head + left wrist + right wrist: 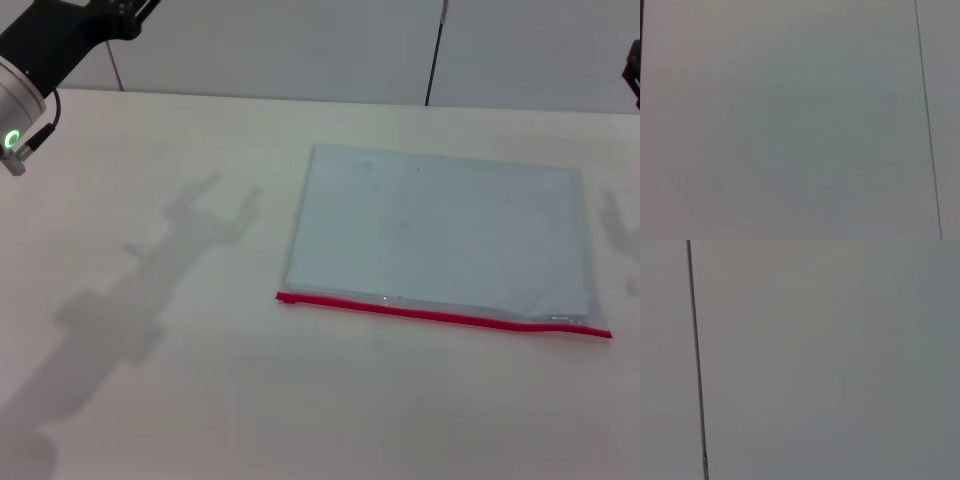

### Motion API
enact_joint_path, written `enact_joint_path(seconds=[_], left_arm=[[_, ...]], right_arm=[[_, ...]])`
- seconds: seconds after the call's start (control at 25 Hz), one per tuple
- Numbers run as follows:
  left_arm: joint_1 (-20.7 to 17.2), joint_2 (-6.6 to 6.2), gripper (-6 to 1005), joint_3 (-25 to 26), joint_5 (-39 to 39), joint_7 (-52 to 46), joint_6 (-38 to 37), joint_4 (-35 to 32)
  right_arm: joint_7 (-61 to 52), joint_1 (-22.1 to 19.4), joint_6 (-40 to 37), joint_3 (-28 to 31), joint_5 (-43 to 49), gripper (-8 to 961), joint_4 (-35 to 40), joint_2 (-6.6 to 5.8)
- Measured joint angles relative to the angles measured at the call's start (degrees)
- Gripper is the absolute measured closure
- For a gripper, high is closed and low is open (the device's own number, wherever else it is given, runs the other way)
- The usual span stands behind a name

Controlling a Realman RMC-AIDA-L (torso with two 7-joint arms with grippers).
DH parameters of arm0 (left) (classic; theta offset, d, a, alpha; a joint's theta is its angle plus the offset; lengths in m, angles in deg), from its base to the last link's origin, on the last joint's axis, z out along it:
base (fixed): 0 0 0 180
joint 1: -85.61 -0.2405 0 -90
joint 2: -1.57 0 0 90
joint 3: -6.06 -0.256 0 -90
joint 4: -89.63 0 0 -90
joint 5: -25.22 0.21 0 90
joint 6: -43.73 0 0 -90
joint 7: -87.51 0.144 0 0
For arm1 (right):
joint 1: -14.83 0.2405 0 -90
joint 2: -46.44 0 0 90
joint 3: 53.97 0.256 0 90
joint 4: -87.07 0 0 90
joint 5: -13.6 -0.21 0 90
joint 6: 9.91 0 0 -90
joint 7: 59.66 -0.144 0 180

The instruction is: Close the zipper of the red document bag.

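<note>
The red document bag (440, 235) lies flat on the white table, a pale blue-grey translucent pouch right of centre in the head view. Its zipper (440, 314) is the bright red strip along the long edge nearest me, running from left to the right end. A small pale glint sits on the strip near its right end (566, 320); I cannot tell whether it is the slider. My left arm (40, 50) hangs high at the far left, well away from the bag. A dark sliver of my right arm (633, 70) shows at the far right edge. Neither gripper's fingers show.
The white table (150, 380) stretches bare to the left and front of the bag, crossed by the left arm's shadow (150, 270). A pale wall with a dark vertical seam (434, 50) stands behind. Both wrist views show only plain grey wall with a seam line.
</note>
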Motion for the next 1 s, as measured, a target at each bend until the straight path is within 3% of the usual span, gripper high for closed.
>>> enact_joint_path(seconds=[1.0], left_arm=[[0.23, 0.13, 408, 0.94, -0.41, 1.23, -0.14, 1.78]], right_arm=[[-0.02, 0.73, 0.03, 0.10, -0.53, 328, -1.41, 0.10]])
